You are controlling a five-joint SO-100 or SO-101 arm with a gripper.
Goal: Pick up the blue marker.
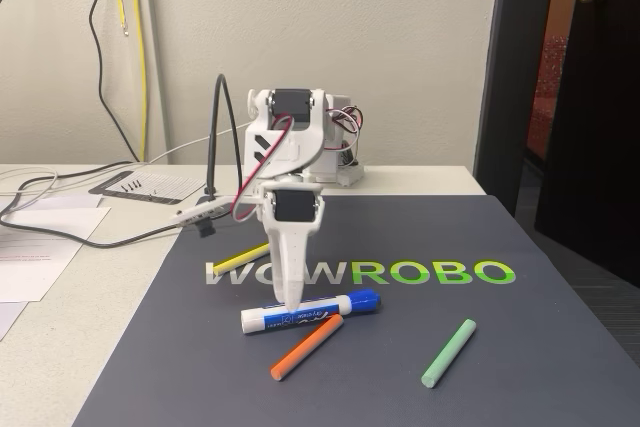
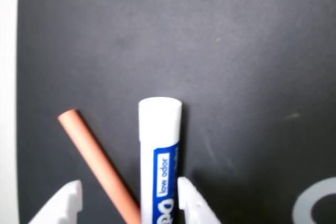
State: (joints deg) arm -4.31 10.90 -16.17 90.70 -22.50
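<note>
**Gripper down over the blue marker**

The blue marker is a thick white barrel with a blue printed label and blue cap, lying on the dark mat and touching the orange stick. In the wrist view, the open gripper straddles marker and stick; the cap is cut off. A green stick lies apart; the yellow stick is partly hidden.
</note>
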